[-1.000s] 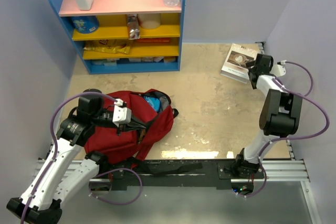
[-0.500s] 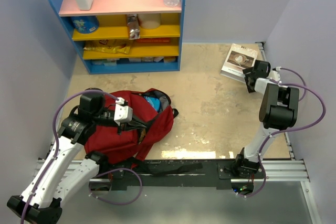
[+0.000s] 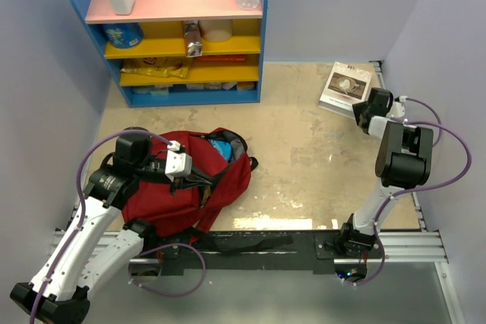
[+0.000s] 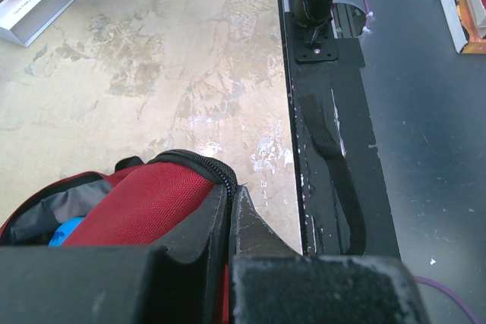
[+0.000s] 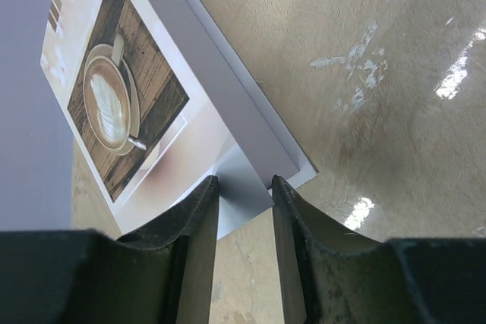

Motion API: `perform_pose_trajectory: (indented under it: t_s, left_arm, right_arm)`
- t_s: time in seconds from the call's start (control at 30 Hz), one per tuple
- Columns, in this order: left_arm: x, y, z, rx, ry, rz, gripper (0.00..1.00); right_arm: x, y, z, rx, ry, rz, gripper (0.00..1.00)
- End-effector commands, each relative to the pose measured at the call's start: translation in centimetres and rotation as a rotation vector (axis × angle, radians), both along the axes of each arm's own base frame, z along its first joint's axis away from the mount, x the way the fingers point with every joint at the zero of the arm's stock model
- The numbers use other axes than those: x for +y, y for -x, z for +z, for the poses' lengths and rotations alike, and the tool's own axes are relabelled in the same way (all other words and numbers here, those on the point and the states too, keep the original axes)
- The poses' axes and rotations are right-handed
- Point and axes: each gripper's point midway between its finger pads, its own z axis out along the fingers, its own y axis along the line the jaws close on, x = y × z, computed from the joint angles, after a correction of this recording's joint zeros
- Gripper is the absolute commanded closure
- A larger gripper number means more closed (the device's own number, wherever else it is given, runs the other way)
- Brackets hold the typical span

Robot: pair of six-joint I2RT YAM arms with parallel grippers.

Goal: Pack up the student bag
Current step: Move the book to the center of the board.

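The student bag (image 3: 182,195), a dark red backpack, lies at the near left with its top open and something blue (image 3: 222,148) inside. My left gripper (image 3: 184,169) is shut on the black zipper rim of the student bag (image 4: 144,195), its fingertips (image 4: 230,190) pressed together on the edge. A white book with a coffee-cup cover (image 3: 345,86) lies at the far right by the wall. My right gripper (image 3: 360,112) has its fingers on either side of the book's near corner (image 5: 243,187), both touching it; the book (image 5: 129,89) stays flat on the table.
A blue shelf unit (image 3: 262,51) with bottles, a can and snacks stands at the back left. The purple wall runs close beside the book on the right. A black strap (image 4: 334,165) lies over the dark rail at the table's near edge.
My right gripper moved down to the book's corner and its fingers closed in from wide open onto it. The left arm and the bag have not moved.
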Motion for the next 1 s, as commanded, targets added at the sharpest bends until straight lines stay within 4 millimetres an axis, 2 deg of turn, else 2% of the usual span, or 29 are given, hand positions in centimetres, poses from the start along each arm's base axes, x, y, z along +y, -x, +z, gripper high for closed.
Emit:
perform_pose_trajectory:
  t_s: [0.0, 0.5, 0.6, 0.67, 0.7, 0.77, 0.8, 0.87, 0.9, 0.97]
  left_arm:
    - [-0.3, 0.3, 1.7, -0.066, 0.043, -0.031, 1.0]
    - [-0.1, 0.4, 1.8, -0.077, 0.044, -0.025, 1.0]
    - [-0.1, 0.5, 1.7, -0.079, 0.046, -0.026, 1.0]
    - [-0.2, 0.5, 1.6, -0.076, 0.051, -0.026, 1.0]
    - [-0.2, 0.5, 1.6, -0.078, 0.052, -0.025, 1.0]
    - [-0.2, 0.5, 1.7, -0.08, 0.055, -0.024, 1.0]
    - [-0.2, 0.6, 1.7, -0.08, 0.056, -0.027, 1.0]
    - [-0.2, 0.6, 1.7, -0.083, 0.056, -0.026, 1.0]
    - [-0.2, 0.6, 1.8, -0.083, 0.058, -0.027, 1.0]
    - [-0.2, 0.6, 2.0, -0.084, 0.059, -0.027, 1.0]
  right_arm:
    - [0.1, 0.6, 1.2, -0.022, 0.017, 0.019, 0.67]
    - [0.5, 1.0, 3.4, -0.073, 0.053, 0.06, 0.99]
    - [0.9, 1.0, 4.2, -0.102, 0.056, 0.081, 1.0]
    - [1.8, 1.0, 4.7, -0.133, 0.023, 0.107, 1.0]
    - [2.5, 1.6, 4.0, -0.126, 0.001, 0.12, 1.0]
    - [4.1, 1.8, 3.9, -0.14, -0.04, 0.149, 1.0]
    - [5.7, 2.3, 3.1, -0.123, -0.058, 0.178, 1.0]
    - [7.5, 2.7, 3.0, -0.13, -0.092, 0.198, 1.0]
    - [9.7, 3.5, 2.2, -0.119, -0.114, 0.243, 1.0]
    - [12.4, 3.7, 2.7, -0.141, -0.131, 0.303, 1.0]
